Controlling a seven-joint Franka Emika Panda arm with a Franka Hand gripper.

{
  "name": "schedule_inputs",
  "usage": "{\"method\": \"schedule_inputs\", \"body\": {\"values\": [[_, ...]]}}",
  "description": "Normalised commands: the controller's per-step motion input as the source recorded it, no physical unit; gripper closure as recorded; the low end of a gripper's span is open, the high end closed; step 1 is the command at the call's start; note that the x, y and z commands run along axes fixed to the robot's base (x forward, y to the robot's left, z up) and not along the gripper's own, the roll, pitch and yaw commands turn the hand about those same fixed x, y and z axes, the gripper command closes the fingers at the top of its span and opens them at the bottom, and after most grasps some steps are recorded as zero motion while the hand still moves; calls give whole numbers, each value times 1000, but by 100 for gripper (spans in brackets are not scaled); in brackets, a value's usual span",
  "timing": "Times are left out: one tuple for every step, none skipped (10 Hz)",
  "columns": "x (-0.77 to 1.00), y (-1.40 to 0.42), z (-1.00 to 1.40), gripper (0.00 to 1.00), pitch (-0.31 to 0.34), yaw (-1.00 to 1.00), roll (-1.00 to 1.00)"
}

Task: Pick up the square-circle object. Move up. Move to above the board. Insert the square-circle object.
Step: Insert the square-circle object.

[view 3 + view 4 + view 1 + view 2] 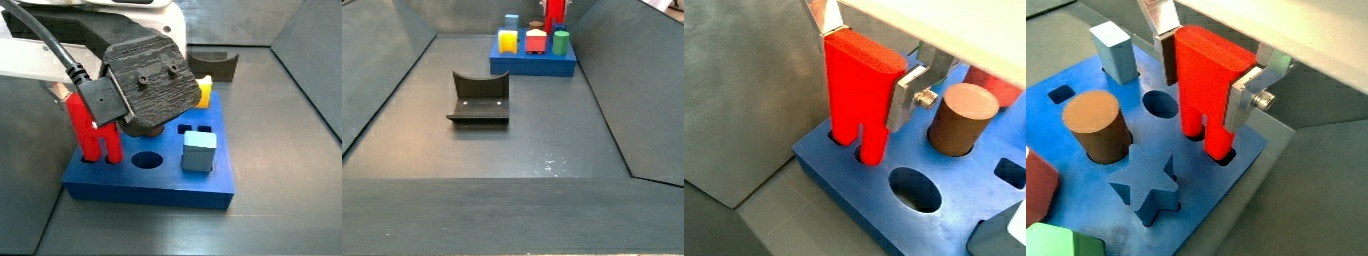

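Keep gripper (1207,62), clamped on the square-circle object (1207,80), plumb over the board (1227,185); press both legs straight down into its holes, then release.

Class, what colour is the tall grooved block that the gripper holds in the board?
Bright red block, clearest in a wrist view, gripper around it.

I see a bright-red square-circle object (861,95) between the silver gripper (871,62) plates, in a royal-blue board (851,195), beside a brown cylinder (962,120)
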Motion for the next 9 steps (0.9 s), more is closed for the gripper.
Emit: {"method": "schedule_inputs", "body": {"values": [[0,0,-129,100,0,0,0],[0,0,-177,100,0,0,0],[0,0,-166,100,0,0,0],[0,-6,-423,100,0,0,51],[0,0,-340,100,0,0,36],[0,0,-160,100,0,0,33],[-6,0,-391,100,3,0,107],[0,0,-623,100,0,0,123],[0,0,-749,100,0,0,64]]}}
